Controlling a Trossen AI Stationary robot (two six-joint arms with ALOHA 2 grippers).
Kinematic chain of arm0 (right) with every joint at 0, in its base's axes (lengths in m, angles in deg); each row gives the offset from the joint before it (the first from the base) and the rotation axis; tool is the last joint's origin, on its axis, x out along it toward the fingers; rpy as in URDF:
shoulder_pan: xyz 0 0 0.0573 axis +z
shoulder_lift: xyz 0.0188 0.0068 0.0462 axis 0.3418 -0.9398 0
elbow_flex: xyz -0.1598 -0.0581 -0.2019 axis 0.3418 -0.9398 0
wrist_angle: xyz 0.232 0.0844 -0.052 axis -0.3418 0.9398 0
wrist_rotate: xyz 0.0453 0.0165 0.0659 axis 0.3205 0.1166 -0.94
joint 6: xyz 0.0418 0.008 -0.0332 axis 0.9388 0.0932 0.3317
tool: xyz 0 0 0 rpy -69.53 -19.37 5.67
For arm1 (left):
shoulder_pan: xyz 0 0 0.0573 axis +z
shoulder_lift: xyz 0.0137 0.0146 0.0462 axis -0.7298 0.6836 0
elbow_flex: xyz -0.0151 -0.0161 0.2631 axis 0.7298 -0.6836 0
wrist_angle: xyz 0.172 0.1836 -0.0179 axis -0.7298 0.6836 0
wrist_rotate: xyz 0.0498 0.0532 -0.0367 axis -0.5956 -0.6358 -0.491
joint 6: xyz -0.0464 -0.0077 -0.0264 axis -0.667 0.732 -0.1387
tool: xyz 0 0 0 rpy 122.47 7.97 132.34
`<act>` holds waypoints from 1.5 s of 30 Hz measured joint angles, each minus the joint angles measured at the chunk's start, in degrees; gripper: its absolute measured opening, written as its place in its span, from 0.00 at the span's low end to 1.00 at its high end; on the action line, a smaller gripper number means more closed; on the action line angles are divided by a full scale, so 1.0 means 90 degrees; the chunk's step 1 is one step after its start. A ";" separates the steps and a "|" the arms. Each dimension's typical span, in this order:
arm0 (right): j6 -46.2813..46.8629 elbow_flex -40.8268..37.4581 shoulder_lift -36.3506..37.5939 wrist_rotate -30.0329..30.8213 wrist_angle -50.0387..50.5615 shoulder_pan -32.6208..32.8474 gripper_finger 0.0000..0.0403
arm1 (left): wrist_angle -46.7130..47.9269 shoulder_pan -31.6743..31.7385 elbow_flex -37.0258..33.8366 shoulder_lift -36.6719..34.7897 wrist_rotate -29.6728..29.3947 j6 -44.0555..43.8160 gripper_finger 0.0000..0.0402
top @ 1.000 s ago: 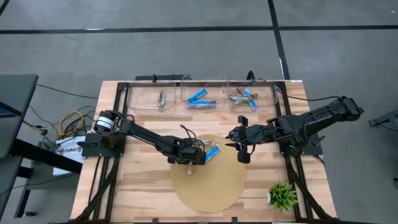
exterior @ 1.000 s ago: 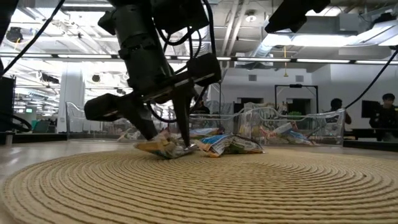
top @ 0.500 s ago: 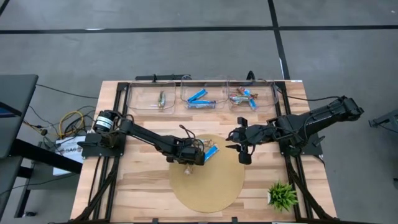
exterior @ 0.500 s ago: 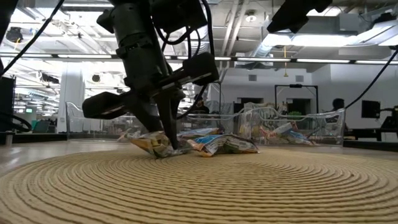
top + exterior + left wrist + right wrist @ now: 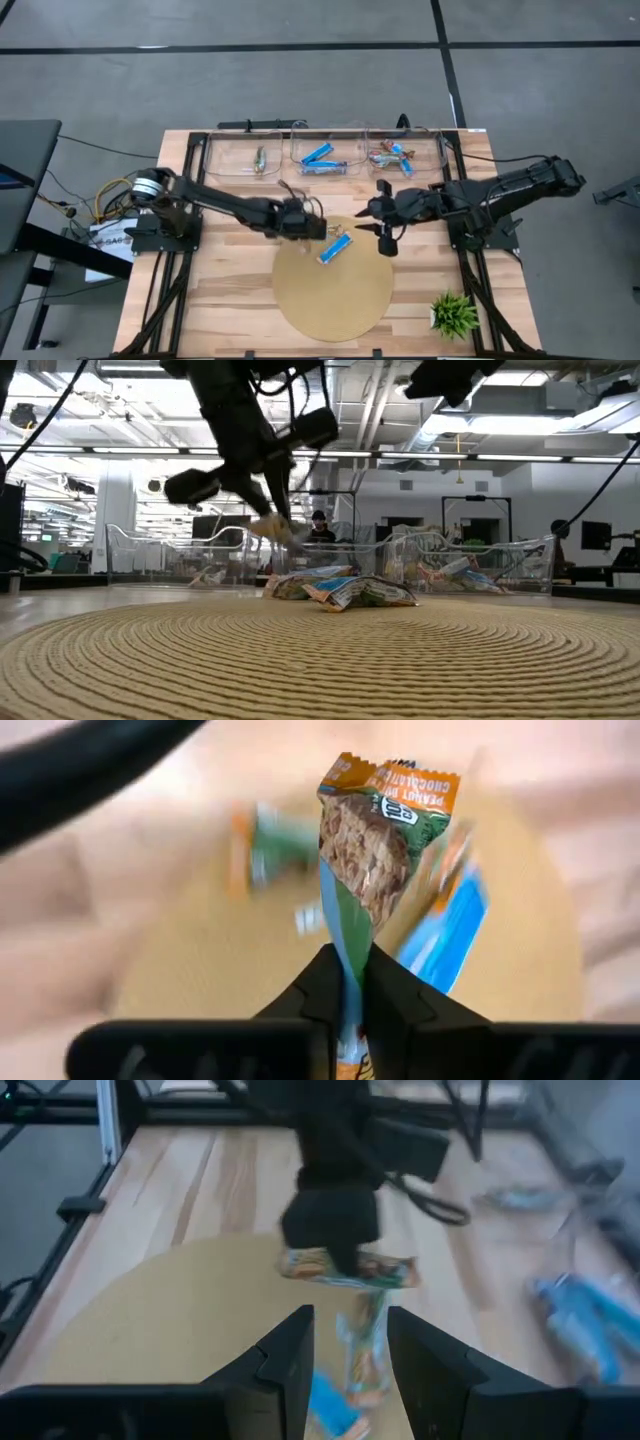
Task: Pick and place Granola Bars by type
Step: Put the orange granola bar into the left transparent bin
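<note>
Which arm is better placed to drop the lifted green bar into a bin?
Left. Its gripper is already shut on the green bar, raised above the mat. The right gripper is open and empty, over the mat's edge.

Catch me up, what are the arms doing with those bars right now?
The left gripper is shut on a tan-green granola bar and holds it in the air above the round mat. Other bars lie on the mat, among them a blue-and-white bar. The right gripper hovers over the mat's far right part with its jaws open and nothing between them. Three clear bins along the table's far edge already hold some bars.
</note>
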 joint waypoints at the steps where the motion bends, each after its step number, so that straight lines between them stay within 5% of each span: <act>1: -0.0139 0.0000 0.0000 0.0003 -0.0117 -0.0056 0.30 | 0.0173 0.0113 0.0000 -0.0166 -0.0130 0.0116 0.04; 13: -0.0978 0.0000 0.0000 0.0824 -0.1391 -0.1019 0.30 | 0.2442 0.2092 0.0000 -0.1845 -0.1082 0.1825 0.05; 28: -0.0961 0.0000 0.0000 0.0923 -0.1420 -0.2086 0.30 | 0.2628 0.4853 0.0000 -0.2073 -0.0628 0.5314 0.11; 38: -0.0956 0.0000 0.0000 0.0919 -0.1420 -0.2106 0.30 | 0.2597 0.5331 0.0000 -0.2073 0.0153 0.5964 0.31; 45: -0.0532 0.0000 0.0000 0.0762 -0.1418 -0.1964 0.30 | 0.2133 0.4785 0.0000 -0.2071 0.1175 0.5831 0.35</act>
